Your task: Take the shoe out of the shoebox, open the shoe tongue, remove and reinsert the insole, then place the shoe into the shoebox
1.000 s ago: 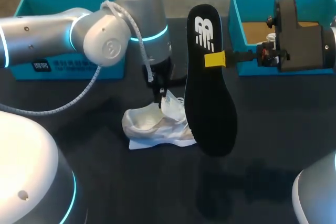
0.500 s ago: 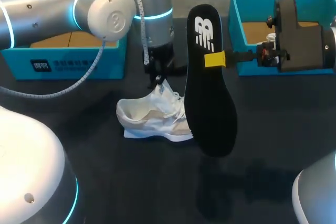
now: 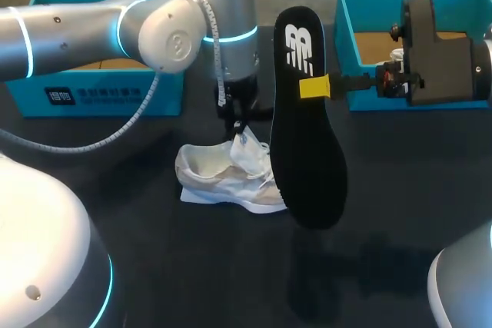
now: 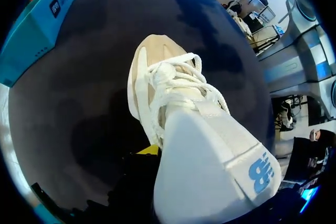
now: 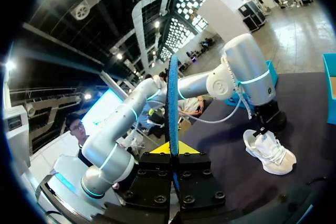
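Note:
The white shoe [image 3: 223, 178] lies on its sole on the black table [image 3: 154, 266], left of the middle. My left gripper [image 3: 239, 126] stands just above it, shut on the shoe tongue [image 4: 210, 171] and holding it up from the laces [image 4: 176, 80]. One yellow fingertip [image 4: 149, 150] shows beside the tongue's base. The black insole [image 3: 306, 120] hangs upright in the air to the right of the shoe, with my right gripper [image 3: 317, 86] shut on its edge. In the right wrist view the insole [image 5: 172, 98] stands edge-on between the fingers, and the shoe [image 5: 270, 151] lies beyond it.
A blue shoebox [image 3: 100, 96] stands at the back left behind my left arm [image 3: 92, 28]. A second blue box part [image 3: 347, 44] stands at the back right, partly hidden by my right wrist [image 3: 438, 51].
My left arm swung its elbow back with the tongue in its grip. The shoe stayed on its sole. Right arm and insole stayed still.

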{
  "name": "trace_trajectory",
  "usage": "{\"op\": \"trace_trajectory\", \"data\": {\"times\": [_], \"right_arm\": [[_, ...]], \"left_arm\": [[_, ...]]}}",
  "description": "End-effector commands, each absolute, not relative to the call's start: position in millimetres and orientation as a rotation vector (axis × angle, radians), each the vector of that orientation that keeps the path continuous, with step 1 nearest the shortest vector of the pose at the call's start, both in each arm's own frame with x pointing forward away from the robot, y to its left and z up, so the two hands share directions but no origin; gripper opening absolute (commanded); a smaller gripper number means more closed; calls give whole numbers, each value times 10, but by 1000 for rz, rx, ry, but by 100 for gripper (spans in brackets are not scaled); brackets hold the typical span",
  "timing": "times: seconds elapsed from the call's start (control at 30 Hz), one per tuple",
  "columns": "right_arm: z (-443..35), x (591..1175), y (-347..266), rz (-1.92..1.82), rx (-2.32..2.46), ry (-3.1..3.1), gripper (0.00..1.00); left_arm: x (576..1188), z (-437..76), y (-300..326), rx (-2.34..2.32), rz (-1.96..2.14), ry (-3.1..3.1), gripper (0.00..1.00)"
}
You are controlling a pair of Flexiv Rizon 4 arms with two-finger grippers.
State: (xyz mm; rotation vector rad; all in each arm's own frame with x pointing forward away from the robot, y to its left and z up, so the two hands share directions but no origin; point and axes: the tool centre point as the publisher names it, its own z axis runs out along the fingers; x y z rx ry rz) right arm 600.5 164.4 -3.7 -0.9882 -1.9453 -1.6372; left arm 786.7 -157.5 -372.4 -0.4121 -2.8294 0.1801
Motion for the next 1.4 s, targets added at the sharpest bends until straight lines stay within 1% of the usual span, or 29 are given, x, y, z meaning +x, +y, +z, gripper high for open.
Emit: {"op": "trace_trajectory", "data": {"times": [0.03, 0.07, 0.13, 0.17, 0.33, 0.6, 0.73, 1.1, 1.13, 1.17, 1.3, 1.33, 1.37, 1.4], "right_arm": [[-11, 5920, 1704, -1648, -1006, -1945, 0], [-11, 5920, 1704, -1648, -1006, -1945, 0], [-11, 5920, 1704, -1648, -1006, -1945, 0], [-11, 5920, 1704, -1648, -1006, -1945, 0], [-11, 5920, 1704, -1648, -1006, -1945, 0], [-11, 5920, 1704, -1648, -1006, -1945, 0], [-11, 5920, 1704, -1648, -1006, -1945, 0], [-11, 5920, 1704, -1648, -1006, -1945, 0], [-11, 5920, 1704, -1648, -1006, -1945, 0], [-11, 5920, 1704, -1648, -1006, -1945, 0], [-11, 5920, 1704, -1648, -1006, -1945, 0], [-11, 5920, 1704, -1648, -1006, -1945, 0], [-11, 5920, 1704, -1648, -1006, -1945, 0], [-11, 5920, 1704, -1648, -1006, -1945, 0]], "left_arm": [[7864, -3702, -1576, -409, 175, -2838, 57], [7864, -3690, -1572, -408, 178, -2841, 76], [7866, -3667, -1560, -402, 182, -2847, 85], [7864, -3658, -1554, -397, 181, -2854, 100], [7844, -3620, -1534, -399, 163, -2889, 100], [7823, -3714, -1571, -401, 128, -2885, 100], [7795, -3767, -1571, -395, 27, -2947, 100], [7762, -3772, -1550, -371, 8, -2976, 100], [7762, -3772, -1550, -370, 11, -2976, 31], [7761, -3773, -1550, -370, 13, -2975, 0], [7761, -3779, -1553, -367, 8, -2973, 0], [7753, -3776, -1551, -356, 9, -2973, 34], [7747, -3769, -1546, -353, 11, -2972, 72], [7738, -3757, -1535, -346, 19, -2971, 100]]}}
